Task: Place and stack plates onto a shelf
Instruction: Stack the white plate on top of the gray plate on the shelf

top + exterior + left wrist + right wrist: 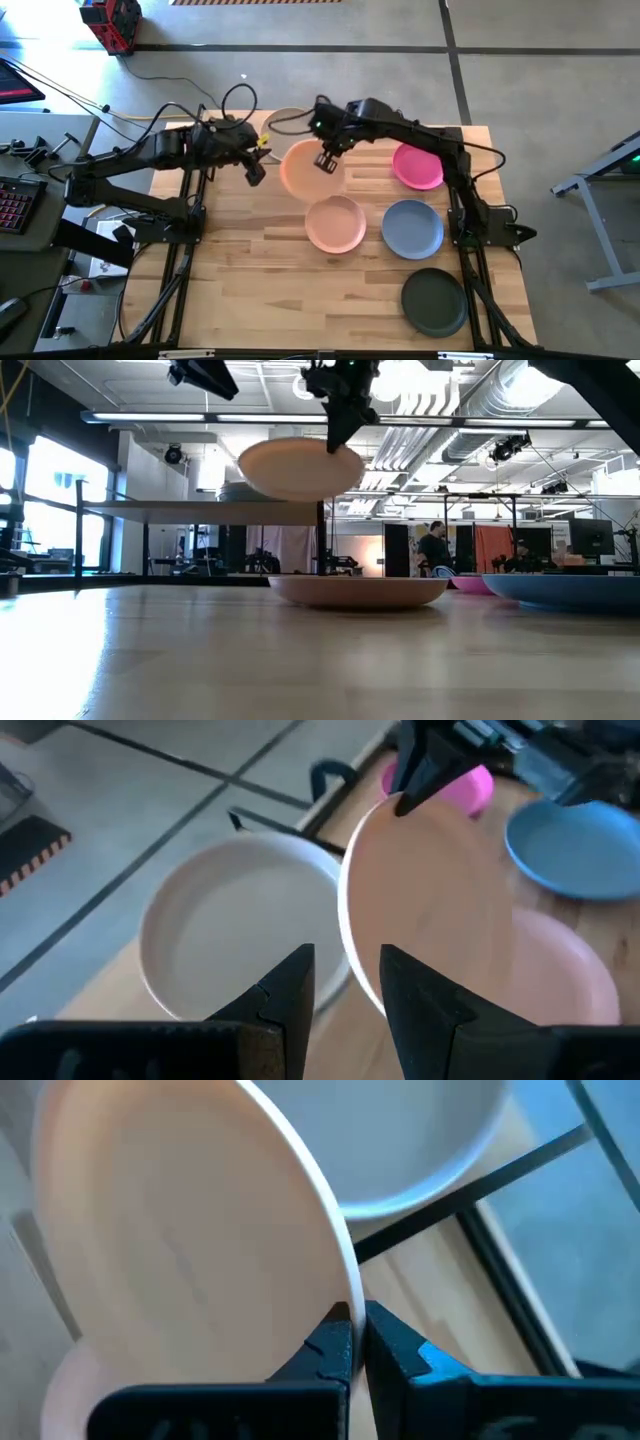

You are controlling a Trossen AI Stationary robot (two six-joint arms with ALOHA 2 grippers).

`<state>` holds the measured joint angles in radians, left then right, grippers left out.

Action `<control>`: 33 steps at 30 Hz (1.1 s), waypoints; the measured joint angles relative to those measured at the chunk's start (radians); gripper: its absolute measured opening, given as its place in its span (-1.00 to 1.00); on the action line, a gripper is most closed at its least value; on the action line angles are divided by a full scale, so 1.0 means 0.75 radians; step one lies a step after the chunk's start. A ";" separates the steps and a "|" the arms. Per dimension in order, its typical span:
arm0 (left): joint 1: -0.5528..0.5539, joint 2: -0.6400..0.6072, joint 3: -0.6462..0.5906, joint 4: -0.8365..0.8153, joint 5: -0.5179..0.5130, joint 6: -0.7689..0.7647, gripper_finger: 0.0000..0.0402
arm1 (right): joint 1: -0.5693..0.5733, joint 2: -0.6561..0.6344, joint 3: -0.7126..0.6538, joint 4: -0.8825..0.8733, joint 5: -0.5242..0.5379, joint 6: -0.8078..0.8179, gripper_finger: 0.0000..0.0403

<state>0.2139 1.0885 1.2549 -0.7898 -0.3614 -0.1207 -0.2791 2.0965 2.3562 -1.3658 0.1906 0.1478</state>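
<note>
Held plate (300,168): peach, matte, plain.
Plate on shelf (235,925): beige-grey, pale rim.
Plate on counter, centre (335,224): salmon pink.
Magenta plate (418,166): vivid pink-magenta.
Blue plate (412,228): slate blue.
Charcoal plate (434,301): dark, near black.
Counter (260,290): light wood, striped plank pattern.
Shelf (200,511): light wood board, black frame posts.
Arms: black.
Right fingers (350,1342): black, blue marking on one.
Left fingers (290,985): black.
Floor (300,70): grey, dark seam lines.
</note>
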 joint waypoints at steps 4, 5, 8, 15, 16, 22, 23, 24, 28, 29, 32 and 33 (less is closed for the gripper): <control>0.056 0.000 0.000 0.085 -0.002 -0.007 -0.47 | -0.038 -0.045 0.000 0.074 0.066 -0.026 -1.00; 0.067 0.000 0.000 0.108 -0.001 -0.007 -0.47 | -0.046 -0.053 0.001 0.093 0.091 -0.035 -1.00; 0.091 0.010 0.000 0.175 -0.001 -0.007 -0.47 | -0.070 -0.068 0.001 0.154 0.125 -0.065 -1.00; 0.132 0.067 0.001 0.254 -0.002 -0.021 -0.47 | -0.112 -0.074 0.001 0.253 0.123 -0.133 -1.00; 0.138 0.079 0.000 0.256 -0.002 -0.036 -0.47 | -0.115 -0.074 0.001 0.256 0.123 -0.140 -1.00; 0.194 0.153 0.000 0.256 -0.023 -0.093 -0.47 | -0.117 -0.074 0.001 0.255 0.118 -0.183 -1.00; 0.201 0.162 -0.001 0.257 -0.023 -0.093 -0.47 | -0.117 -0.074 0.001 0.256 0.117 -0.193 -1.00; 0.208 0.170 -0.001 0.262 -0.024 -0.093 -0.47 | -0.117 -0.074 0.001 0.258 0.116 -0.200 -1.00; 0.237 0.197 -0.001 0.264 -0.024 -0.094 -0.47 | -0.117 -0.074 0.001 0.283 0.103 -0.206 -1.00; 0.245 0.203 -0.001 0.264 -0.023 -0.098 -0.47 | -0.117 -0.075 0.001 0.286 0.094 -0.208 -1.00; 0.270 0.217 -0.001 0.264 -0.001 -0.117 -0.47 | -0.117 -0.075 0.001 0.297 0.056 -0.209 -1.00; 0.278 0.220 -0.001 0.265 0.012 -0.117 -0.47 | -0.117 -0.075 0.000 0.298 0.050 -0.209 -1.00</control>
<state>0.4223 1.2537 1.2545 -0.5908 -0.3522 -0.2085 -0.3672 2.0403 2.3564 -1.1425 0.2283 -0.0086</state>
